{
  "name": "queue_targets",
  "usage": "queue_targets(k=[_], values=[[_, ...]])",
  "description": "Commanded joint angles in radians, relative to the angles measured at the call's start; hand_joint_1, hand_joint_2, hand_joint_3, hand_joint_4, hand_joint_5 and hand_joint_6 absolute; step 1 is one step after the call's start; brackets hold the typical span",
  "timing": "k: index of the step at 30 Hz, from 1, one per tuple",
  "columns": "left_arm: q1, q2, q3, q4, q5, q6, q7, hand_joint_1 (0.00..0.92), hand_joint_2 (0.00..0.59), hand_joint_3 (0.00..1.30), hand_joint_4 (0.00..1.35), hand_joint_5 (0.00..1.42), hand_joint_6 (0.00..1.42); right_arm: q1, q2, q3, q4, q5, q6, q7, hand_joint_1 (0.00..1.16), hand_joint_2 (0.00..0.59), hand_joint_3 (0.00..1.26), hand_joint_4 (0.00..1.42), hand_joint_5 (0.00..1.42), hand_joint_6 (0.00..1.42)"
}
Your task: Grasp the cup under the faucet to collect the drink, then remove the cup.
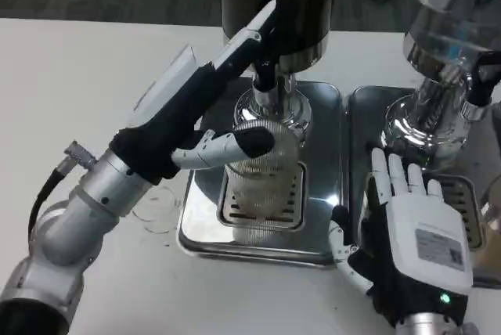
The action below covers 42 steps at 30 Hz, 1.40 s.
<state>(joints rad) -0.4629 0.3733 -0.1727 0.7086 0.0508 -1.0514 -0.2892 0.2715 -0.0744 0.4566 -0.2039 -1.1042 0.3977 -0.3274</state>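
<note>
Head view: left hand (223, 147) open above cup (262, 171) under faucet (266, 88).

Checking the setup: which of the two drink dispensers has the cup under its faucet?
The dark dispenser: a ribbed clear plastic cup stands on its steel drip tray. The clear dispenser has none.

Dispenser (278, 6) top cut off, left robot hand (223, 143) partly hides cup (262, 167).
</note>
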Motion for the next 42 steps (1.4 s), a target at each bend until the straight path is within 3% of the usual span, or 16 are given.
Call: queue_targets(k=[1, 10, 17, 24, 34, 38, 42], values=[[-0.004, -0.010, -0.002, -0.001, 0.002, -0.015, -0.038, 0.000, 0.075, 0.00, 0.00, 0.14, 0.03, 0.012, 0.011, -0.005, -0.015, -0.003, 0.011, -0.019, 0.35, 0.520, 0.00, 0.00, 0.00, 0.00], [0.016, -0.003, -0.013, -0.027, 0.073, -0.046, -0.033, 0.000, 0.080, 0.03, 0.00, 0.18, 0.06, 0.004, 0.009, -0.011, -0.009, 0.009, 0.002, -0.009, 0.35, 0.527, 0.00, 0.00, 0.00, 0.00], [0.024, 0.032, 0.015, -0.086, 0.328, -0.089, 0.115, 0.000, 0.085, 0.03, 0.00, 0.19, 0.06, 0.000, 0.010, -0.013, -0.005, 0.012, 0.001, -0.010, 0.36, 0.529, 0.00, 0.00, 0.00, 0.00], [0.022, 0.058, 0.005, -0.116, 0.486, -0.095, 0.242, 0.000, 0.088, 0.04, 0.00, 0.19, 0.07, -0.005, 0.012, -0.014, 0.001, 0.015, -0.001, -0.011, 0.36, 0.536, 0.00, 0.00, 0.00, 0.00], [0.013, 0.081, -0.032, -0.107, 0.536, -0.086, 0.325, 0.000, 0.089, 0.05, 0.00, 0.19, 0.08, -0.008, 0.013, -0.017, 0.001, 0.030, -0.007, -0.013, 0.37, 0.524, 0.00, 0.00, 0.00, 0.00], [0.010, 0.088, -0.044, -0.107, 0.539, -0.083, 0.341, 0.000, 0.090, 0.06, 0.00, 0.19, 0.08, -0.011, 0.017, -0.038, -0.009, 0.092, -0.028, 0.000, 0.39, 0.509, 0.00, 0.00, 0.00, 0.00], [0.008, 0.092, -0.052, -0.107, 0.537, -0.081, 0.350, 0.000, 0.090, 0.06, 0.00, 0.20, 0.08, -0.017, 0.017, -0.069, -0.025, 0.180, -0.063, 0.021, 0.34, 0.424, 0.00, 0.00, 0.00, 0.00]])
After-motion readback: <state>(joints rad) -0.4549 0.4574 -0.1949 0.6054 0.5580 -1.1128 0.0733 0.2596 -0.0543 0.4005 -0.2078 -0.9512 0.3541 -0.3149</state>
